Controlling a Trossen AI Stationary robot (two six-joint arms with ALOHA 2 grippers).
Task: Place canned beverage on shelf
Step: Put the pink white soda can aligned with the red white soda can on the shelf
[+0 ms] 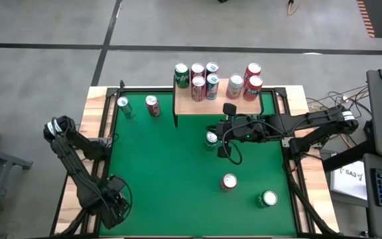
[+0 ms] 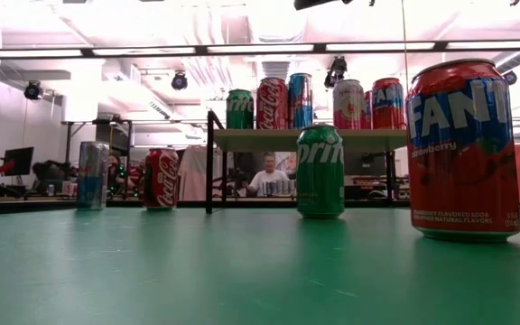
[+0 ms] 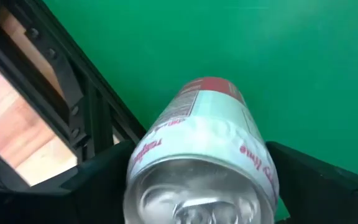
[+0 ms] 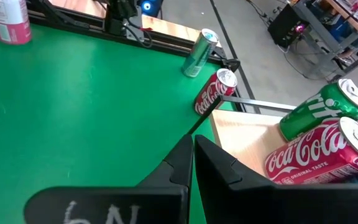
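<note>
Low at the near table corner, left end effector [image 3: 197, 186] gripping a can [image 3: 204, 155]

There is one shelf [image 1: 221, 106], and eight cans [image 1: 212, 85] stand on its board. Five more cans [image 1: 229, 181] stand on the one green table [image 1: 164, 166], and one pink-and-white can [image 3: 204, 124] sits between the fingers of the left gripper [image 3: 204, 186], which makes fourteen cans in all. Two dark arms [image 1: 310, 123] reach over the table, and one person [image 2: 267, 176] shows in the room behind it.
</note>
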